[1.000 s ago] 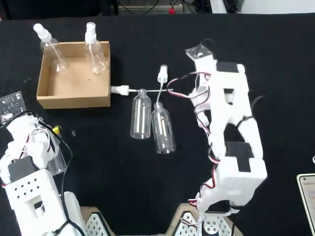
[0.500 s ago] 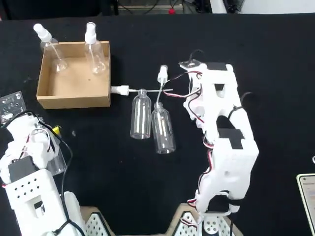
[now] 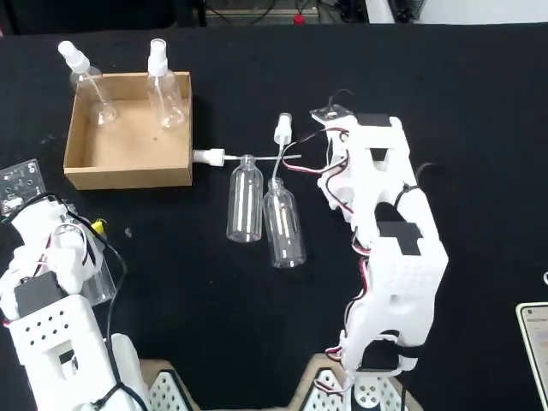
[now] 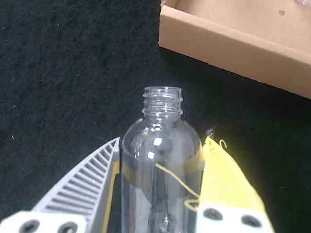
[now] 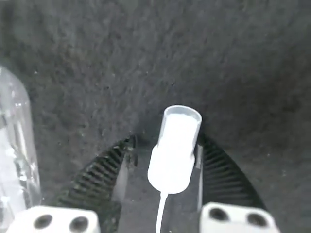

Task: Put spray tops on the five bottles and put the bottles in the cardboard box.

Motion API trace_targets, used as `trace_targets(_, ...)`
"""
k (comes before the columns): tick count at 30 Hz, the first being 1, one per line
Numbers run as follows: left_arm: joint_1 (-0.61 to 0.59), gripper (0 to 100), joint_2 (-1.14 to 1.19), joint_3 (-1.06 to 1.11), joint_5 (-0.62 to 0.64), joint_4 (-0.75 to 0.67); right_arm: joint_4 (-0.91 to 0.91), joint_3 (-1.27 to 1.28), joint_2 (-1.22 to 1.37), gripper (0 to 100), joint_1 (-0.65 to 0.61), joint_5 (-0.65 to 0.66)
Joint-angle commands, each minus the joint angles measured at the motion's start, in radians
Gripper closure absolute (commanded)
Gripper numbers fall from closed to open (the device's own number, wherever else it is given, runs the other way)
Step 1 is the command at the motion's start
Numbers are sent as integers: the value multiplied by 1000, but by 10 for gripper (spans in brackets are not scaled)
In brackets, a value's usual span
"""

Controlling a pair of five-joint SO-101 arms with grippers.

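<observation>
— So, how far along were they?

— Two of five, I'd judge. Two capped bottles (image 3: 167, 96) lay in the cardboard box (image 3: 128, 171), with their spray heads poking over its far wall.

— And the others?

— Two bare bottles (image 3: 246, 201) lay side by side on the cloth near the box. Two loose spray tops (image 3: 210, 157) lay by their necks. The left gripper (image 4: 163, 143) was clamped on a fifth bottle (image 4: 160, 174), its neck open and pointing toward the box's front wall.

— The right arm?

— The right gripper (image 5: 165, 143) had its jaws apart, straddling another spray top (image 5: 174, 150) that lay on the table. There was a gap on one side, so I wouldn't call it gripped. By my reckoning, three cappings and three boxings remained.

— And the surroundings?

— The table (image 3: 479, 103) was covered in black cloth. A small circuit board (image 3: 17, 184) sat on the left arm's wrist, and cables (image 3: 257, 10) ran beyond the far side.
</observation>
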Motion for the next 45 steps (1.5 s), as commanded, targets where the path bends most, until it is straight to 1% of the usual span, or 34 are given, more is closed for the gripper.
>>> trace_targets(1,-8,820,-17,-68,-2,-23,-29,4,7,868,-6,9)
trace_targets(4,-8,820,-17,-68,-2,-23,-29,-1,5,970,-6,11)
trace_targets(5,-8,820,-17,-68,-2,-23,-23,-2,-4,989,-8,11)
trace_targets(9,-8,820,-17,-65,-2,-23,32,-21,-114,976,-5,6)
trace_targets(14,4,820,-17,-68,5,-23,163,-67,-351,974,-14,-3)
trace_targets(17,42,820,-17,-84,3,-20,209,-113,-503,973,-14,-77)
trace_targets(21,133,820,-21,-91,5,-12,215,-145,-687,974,-15,-167)
trace_targets(25,239,820,-98,-54,5,-2,213,-140,-825,976,-61,-264)
trace_targets(28,302,820,-236,1,5,2,219,-139,-895,976,-127,-311)
trace_targets(31,349,820,-431,90,0,2,207,-150,-938,976,-206,-361)
trace_targets(36,403,820,-721,232,-2,9,78,-159,-963,976,-376,-431)
trace_targets(39,435,820,-680,240,-2,6,-20,-171,-963,976,-443,-454)
trace_targets(41,484,820,-663,240,-2,5,-68,-196,-963,976,-460,-470)
trace_targets(43,572,820,-663,240,-2,3,-83,-237,-964,976,-463,-489)
trace_targets(45,682,820,-663,242,-2,-31,-69,-277,-964,976,-462,-511)
